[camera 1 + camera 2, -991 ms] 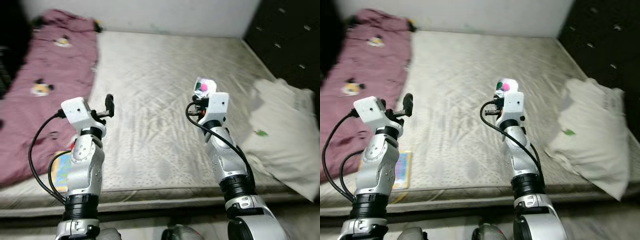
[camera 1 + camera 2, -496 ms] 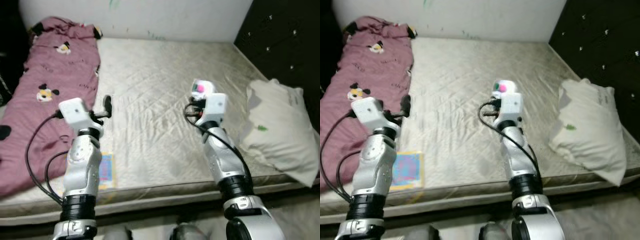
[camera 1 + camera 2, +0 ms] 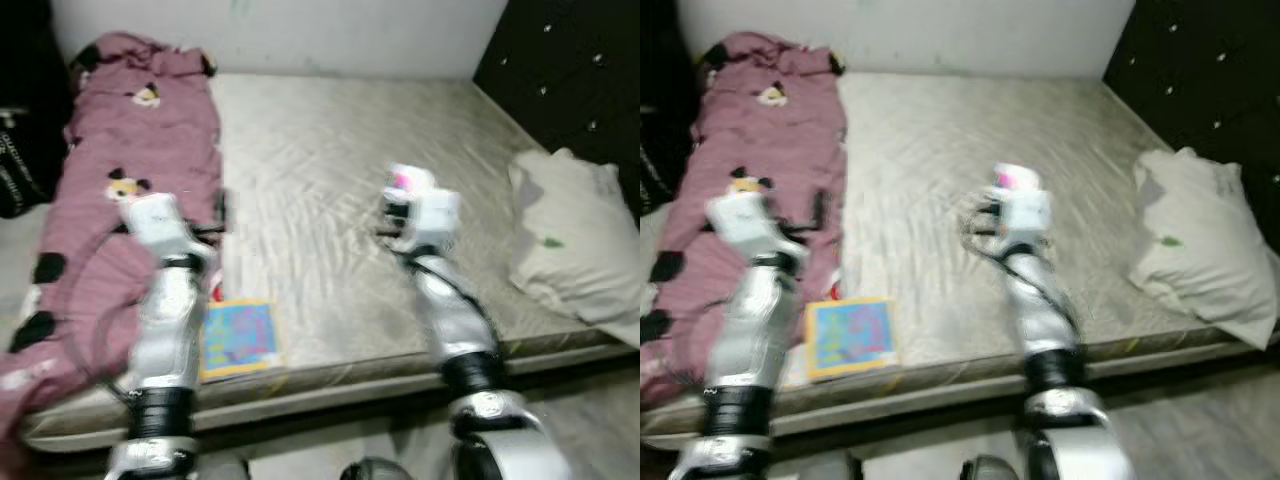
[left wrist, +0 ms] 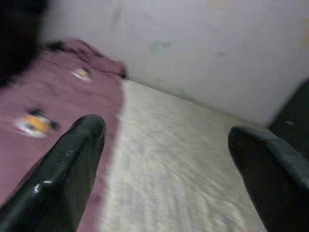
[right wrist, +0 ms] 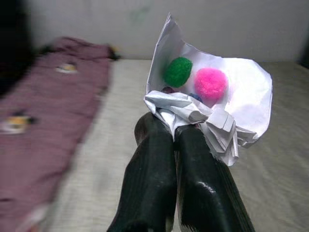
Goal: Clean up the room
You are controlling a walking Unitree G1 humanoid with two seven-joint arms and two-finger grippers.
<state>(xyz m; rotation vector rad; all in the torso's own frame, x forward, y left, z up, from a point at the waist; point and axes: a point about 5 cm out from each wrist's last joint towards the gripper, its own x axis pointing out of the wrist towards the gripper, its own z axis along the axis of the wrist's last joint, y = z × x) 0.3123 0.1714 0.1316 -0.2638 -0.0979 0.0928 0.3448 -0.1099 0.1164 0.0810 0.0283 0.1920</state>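
A crumpled sheet of white paper [image 5: 212,104] is pinched between the closed fingers [image 5: 152,169] of the right gripper [image 5: 176,133] and held raised above the middle of the mattress [image 3: 330,150]. 2 pom-poms — 1 green [image 5: 177,71], 1 pink [image 5: 210,83] — are seen stuck on the paper. The left gripper [image 4: 169,145] is held released, fingers wide apart, above the mattress's left part, near the edge of a maroon blanket [image 3: 130,130]. A colourful book [image 3: 238,338] is laid flat at the mattress's front edge, beside the blanket. A white pillow [image 3: 575,240] is propped at the mattress's right side.
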